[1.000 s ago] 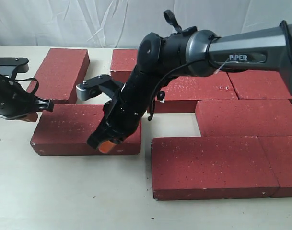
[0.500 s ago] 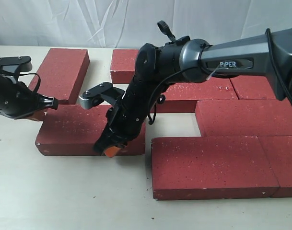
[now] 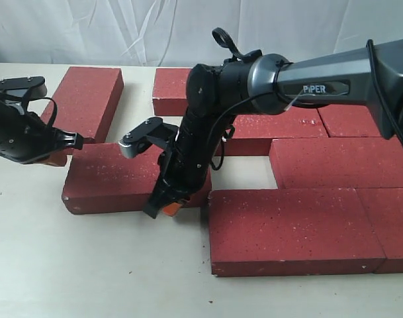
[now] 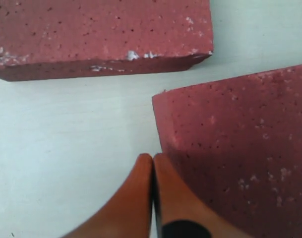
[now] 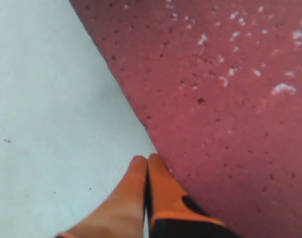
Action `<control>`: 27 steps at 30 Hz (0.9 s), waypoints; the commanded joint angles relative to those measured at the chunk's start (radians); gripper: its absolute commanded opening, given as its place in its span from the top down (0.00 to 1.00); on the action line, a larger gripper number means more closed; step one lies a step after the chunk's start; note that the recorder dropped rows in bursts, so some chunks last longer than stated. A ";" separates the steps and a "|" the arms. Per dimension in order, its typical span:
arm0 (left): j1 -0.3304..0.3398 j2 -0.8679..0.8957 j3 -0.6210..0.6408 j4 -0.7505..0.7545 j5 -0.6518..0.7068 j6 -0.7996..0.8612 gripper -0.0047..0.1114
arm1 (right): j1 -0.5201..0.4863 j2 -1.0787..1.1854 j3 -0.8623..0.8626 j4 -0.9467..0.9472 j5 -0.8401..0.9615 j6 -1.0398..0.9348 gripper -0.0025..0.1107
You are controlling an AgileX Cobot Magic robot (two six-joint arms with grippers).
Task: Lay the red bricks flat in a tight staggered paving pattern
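A loose brick (image 3: 112, 179) lies flat on the desk (image 3: 89, 271), slightly skewed, its right end just beside the laid rows of bricks (image 3: 294, 228) that fill the right half. The right tool (image 3: 167, 207), fingertips pressed together and holding nothing, sits at that brick's front edge near the right end, with its arm (image 3: 208, 112) crossing above the brick. The left tool (image 4: 151, 166), likewise pinched together and empty, is at the brick's left corner, seemingly touching it. Another single brick (image 3: 85, 99) lies behind, apart. A white cloth (image 3: 89, 26) hangs at the back.
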 commanded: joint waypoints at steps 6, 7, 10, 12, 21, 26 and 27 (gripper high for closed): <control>-0.019 -0.002 0.001 -0.057 0.000 0.080 0.96 | -0.004 -0.038 0.005 0.032 0.047 0.008 0.99; -0.024 -0.002 0.001 -0.057 -0.015 0.081 0.96 | -0.004 -0.051 0.005 0.028 0.047 0.008 0.99; -0.022 -0.010 0.001 -0.056 -0.050 0.081 0.96 | -0.007 -0.095 0.005 -0.012 0.024 0.008 0.99; -0.004 -0.028 0.001 -0.048 -0.050 0.079 0.96 | -0.020 -0.125 0.005 -0.042 -0.002 0.027 0.99; 0.068 -0.046 0.001 -0.046 0.053 0.052 0.96 | -0.168 -0.173 0.005 -0.058 -0.065 0.109 0.99; 0.014 0.040 0.001 -0.078 0.011 0.056 0.96 | -0.226 -0.168 0.005 -0.066 -0.063 0.141 0.99; -0.003 0.050 0.001 -0.085 0.003 0.060 0.96 | -0.234 -0.168 0.005 -0.102 -0.060 0.152 0.99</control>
